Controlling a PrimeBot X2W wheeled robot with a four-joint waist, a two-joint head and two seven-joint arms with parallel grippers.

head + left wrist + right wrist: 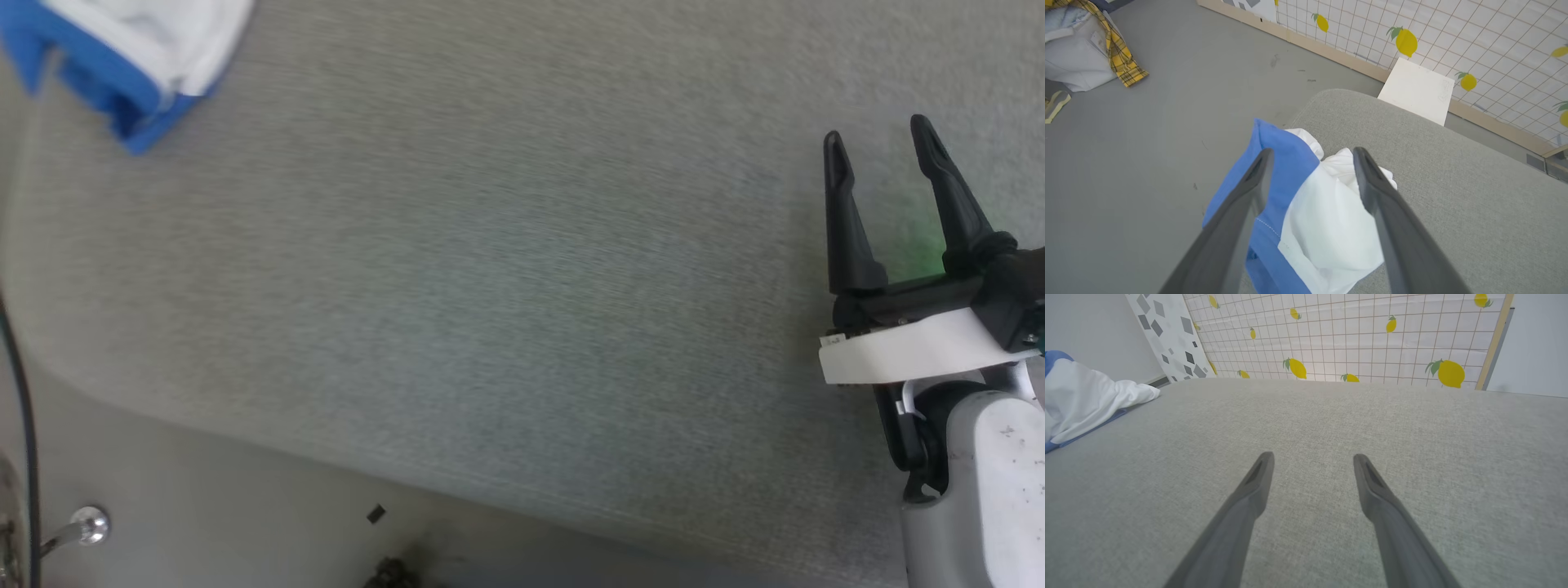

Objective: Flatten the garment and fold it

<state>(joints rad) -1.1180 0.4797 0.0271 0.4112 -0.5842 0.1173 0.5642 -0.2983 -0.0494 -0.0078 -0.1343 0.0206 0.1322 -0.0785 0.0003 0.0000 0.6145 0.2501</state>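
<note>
The left gripper [1310,153] has its fingers spread wide over the crumpled garment [1323,228]; whether they touch it cannot be told. The right gripper [878,135] is also spread wide and holds nothing, poised over bare grey fabric-covered surface [490,245], well apart from the garment. The blue and white garment lies bunched at the surface's rounded corner, its blue part hanging over the edge towards the grey floor [1147,143]. A lemon-print wall [1372,335] stands beyond.

so the white shirt with bright blue sleeves [1323,228] is just a crumpled heap, not flattened at all, bunched up at a rounded corner of the grey fabric cushion [490,245], blue side nearest the edge
</note>
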